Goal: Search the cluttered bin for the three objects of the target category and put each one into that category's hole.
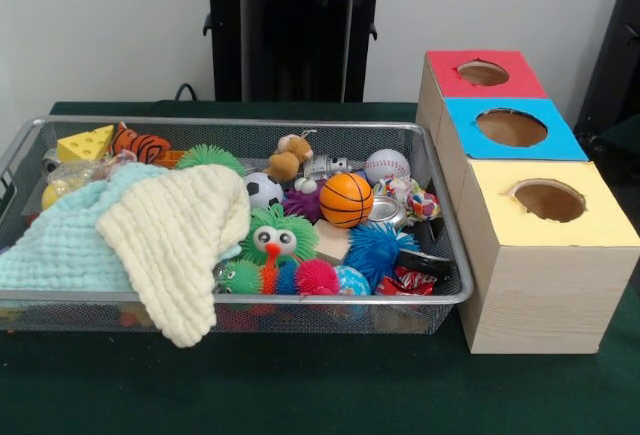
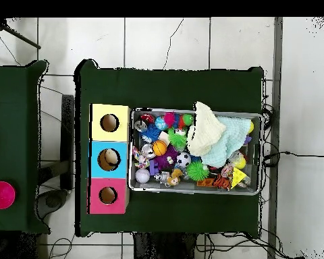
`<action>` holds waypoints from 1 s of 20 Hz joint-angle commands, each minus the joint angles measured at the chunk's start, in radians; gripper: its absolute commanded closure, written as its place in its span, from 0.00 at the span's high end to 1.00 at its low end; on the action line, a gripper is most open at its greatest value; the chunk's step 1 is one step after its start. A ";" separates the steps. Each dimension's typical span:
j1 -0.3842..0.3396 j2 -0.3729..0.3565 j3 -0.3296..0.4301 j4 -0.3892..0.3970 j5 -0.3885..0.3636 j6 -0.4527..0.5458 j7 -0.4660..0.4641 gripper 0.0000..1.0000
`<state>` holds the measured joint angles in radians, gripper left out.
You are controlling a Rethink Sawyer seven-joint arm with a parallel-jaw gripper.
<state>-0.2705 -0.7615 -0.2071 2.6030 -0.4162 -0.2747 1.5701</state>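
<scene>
The silver wire-mesh bin (image 1: 300,298) fills the left and middle of the table and also shows in the overhead view (image 2: 192,192). A brown monkey-like plush (image 1: 290,157) lies at the bin's far side; it also shows in the overhead view (image 2: 175,175). An orange striped plush (image 1: 140,143) lies at the far left, half hidden behind the cloths. I see no third plush. The red-topped hole (image 1: 483,73) is on the farthest of three boxes right of the bin, and shows from overhead (image 2: 108,195). The gripper shows at the top of the front view.
A light blue cloth (image 1: 70,240) and a cream cloth (image 1: 175,230) cover the bin's left half. Spiky rubber balls, a toy basketball (image 1: 346,200), a soccer ball (image 1: 263,191) and a baseball (image 1: 386,166) crowd the right half. The blue hole (image 1: 511,127) and yellow hole (image 1: 549,200) sit nearer the camera.
</scene>
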 commanded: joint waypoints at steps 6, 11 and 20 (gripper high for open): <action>-0.123 -0.063 -0.014 0.071 -0.094 -0.011 0.193 1.00; -0.097 0.051 -0.052 0.051 -0.115 -0.116 0.232 1.00; 0.006 0.126 -0.065 0.094 -0.036 -0.230 0.295 1.00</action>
<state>-0.3016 -0.7792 -0.2550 2.6079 -0.4277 -0.5361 1.5731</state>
